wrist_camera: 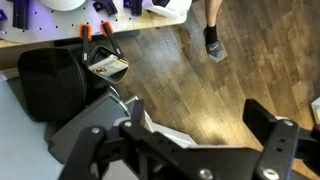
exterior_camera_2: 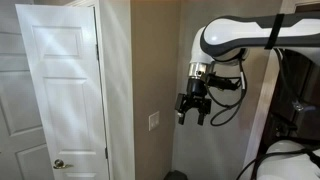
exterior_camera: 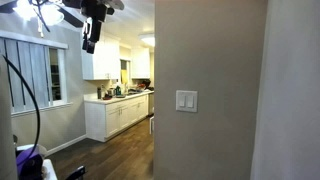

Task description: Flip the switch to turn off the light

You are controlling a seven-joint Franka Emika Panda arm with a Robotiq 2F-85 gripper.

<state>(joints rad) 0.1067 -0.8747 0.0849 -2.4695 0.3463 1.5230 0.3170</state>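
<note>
Shows the gripper (exterior_camera_2: pixel 193 119) of a white arm (exterior_camera_2: pixel 240 38) hanging fingers-down, jaws parted and holding nothing, clear of the beige wall (exterior_camera_2: pixel 150 60). Places the switch (exterior_camera_2: pixel 154 121) on that wall at about fingertip level, apart from the gripper. Takes in a white panelled door (exterior_camera_2: pixel 60 80) and its knob (exterior_camera_2: pixel 60 163) at left, and black cables (exterior_camera_2: pixel 235 100) looping beside the wrist.
</note>
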